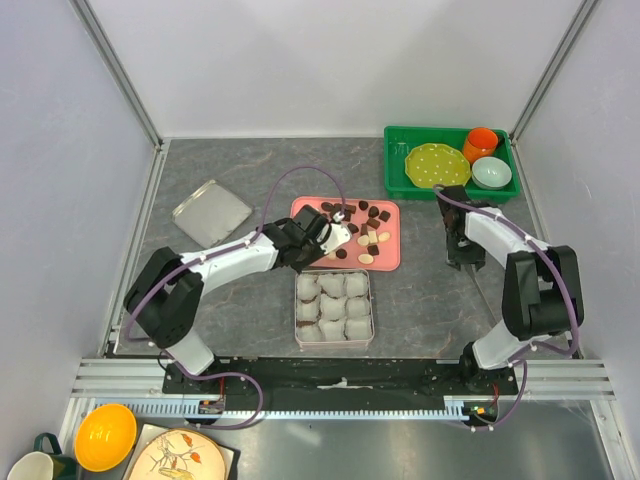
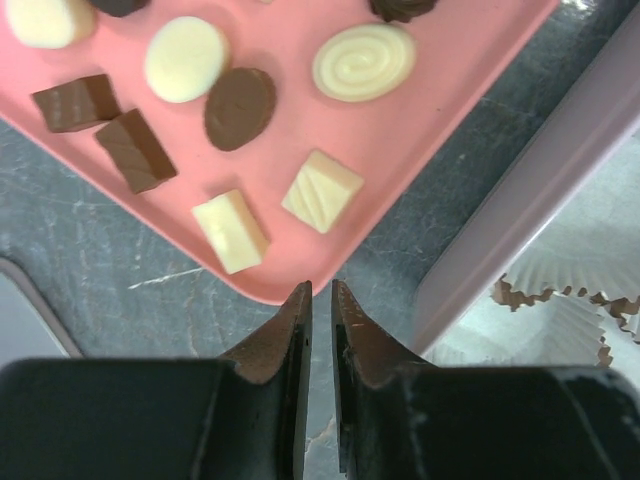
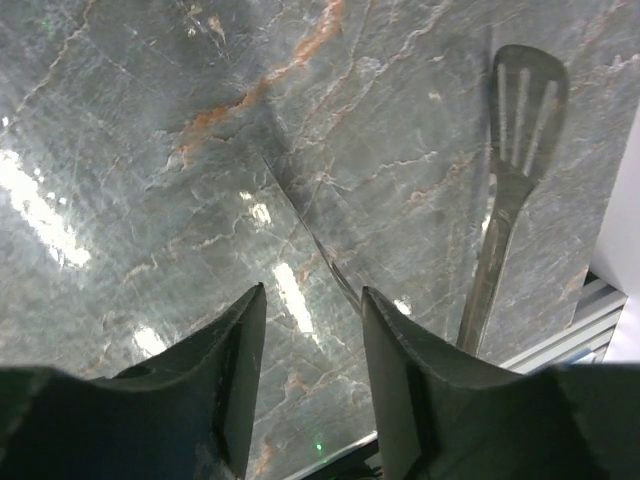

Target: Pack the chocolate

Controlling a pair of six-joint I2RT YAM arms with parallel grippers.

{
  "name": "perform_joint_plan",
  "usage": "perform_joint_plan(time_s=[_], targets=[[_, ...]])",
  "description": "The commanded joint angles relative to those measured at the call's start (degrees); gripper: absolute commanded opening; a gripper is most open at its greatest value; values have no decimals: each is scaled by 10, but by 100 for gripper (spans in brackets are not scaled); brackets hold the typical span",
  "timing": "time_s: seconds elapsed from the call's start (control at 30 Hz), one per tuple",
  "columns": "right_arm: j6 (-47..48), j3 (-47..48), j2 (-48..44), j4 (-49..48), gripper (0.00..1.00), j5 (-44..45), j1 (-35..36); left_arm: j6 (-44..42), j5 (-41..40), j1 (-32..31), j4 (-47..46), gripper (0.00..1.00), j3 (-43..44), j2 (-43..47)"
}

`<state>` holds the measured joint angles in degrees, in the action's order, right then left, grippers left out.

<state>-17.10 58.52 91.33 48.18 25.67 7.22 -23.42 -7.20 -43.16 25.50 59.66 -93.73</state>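
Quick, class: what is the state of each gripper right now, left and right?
Left gripper: closed but for a thin slit, holding nothing.
Right gripper: open, holding nothing.

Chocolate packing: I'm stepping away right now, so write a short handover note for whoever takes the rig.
Left end effector: nearly closed, empty, at a corner of the pink tray.
Right end effector: open, empty, over bare table near a slotted spatula.
Chocolates all lie on the tray.
Paper cups in the tin show no chocolate.
Done: nothing packed. To do: every piece.
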Motion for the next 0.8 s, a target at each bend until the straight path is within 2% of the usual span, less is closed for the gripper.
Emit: perform_joint_plan(time_s=[0.0, 0.2, 0.3, 0.33, 0.43, 0.67, 0.77], targets=[[-13, 5, 31, -9, 47, 8, -2, -13, -34, 5, -13, 20, 41, 57], [-14, 18, 76, -11, 33, 12, -2, -6, -32, 23, 19, 20, 64, 120], [-14, 17, 82, -24, 22, -10, -2, -3, -31, 30, 25, 20, 50, 152], [-14, 19, 81, -28, 15, -27, 0, -3, -34, 31, 26, 20, 40, 158], [-12, 28, 78, -41, 9, -46, 14, -5, -41, 35, 27, 20, 19, 178], [17, 78, 69, -47, 7, -119, 110, 1, -49, 34, 40, 20, 5, 194], [30, 85, 68, -49, 8, -142, 128, 4, -49, 35, 49, 20, 6, 191]])
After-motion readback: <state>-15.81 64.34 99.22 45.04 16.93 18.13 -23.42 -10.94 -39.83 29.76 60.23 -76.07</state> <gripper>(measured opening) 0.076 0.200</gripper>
